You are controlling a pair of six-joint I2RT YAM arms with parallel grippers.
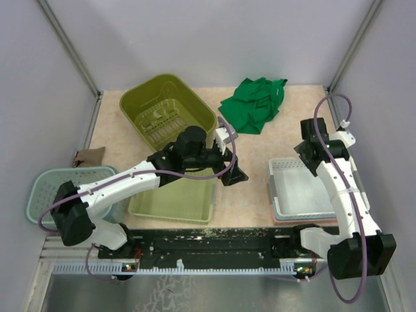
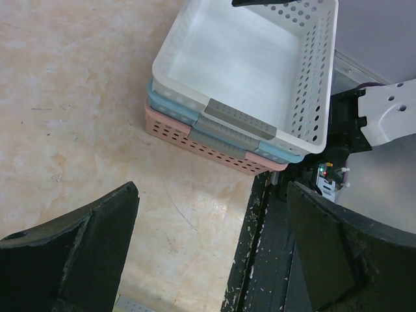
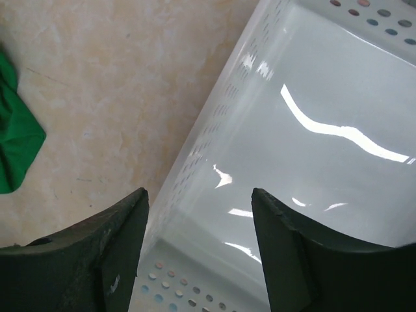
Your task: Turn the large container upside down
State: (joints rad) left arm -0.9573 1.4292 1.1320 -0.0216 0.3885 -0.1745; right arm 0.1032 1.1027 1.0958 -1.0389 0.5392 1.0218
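The large olive-green container (image 1: 168, 110) stands at the back left with its opening facing up; neither gripper touches it. My left gripper (image 1: 235, 174) hangs open over bare tabletop, between a flat green tray and the stacked baskets; in the left wrist view the gripper (image 2: 213, 192) has nothing between its fingers. My right gripper (image 1: 304, 156) is over the far edge of the white basket (image 1: 302, 164). In the right wrist view that gripper (image 3: 198, 198) stands open, its jaws straddling the white basket's perforated side wall (image 3: 214, 130) without touching it.
The white basket (image 2: 305, 91) tops a blue basket (image 2: 170, 104) and a pink one (image 2: 195, 140) at the right. A green cloth (image 1: 255, 104) lies at the back. A flat light-green tray (image 1: 175, 201) sits under the left arm, and a teal basket (image 1: 45, 188) is far left. A black rail (image 1: 208, 240) runs along the near edge.
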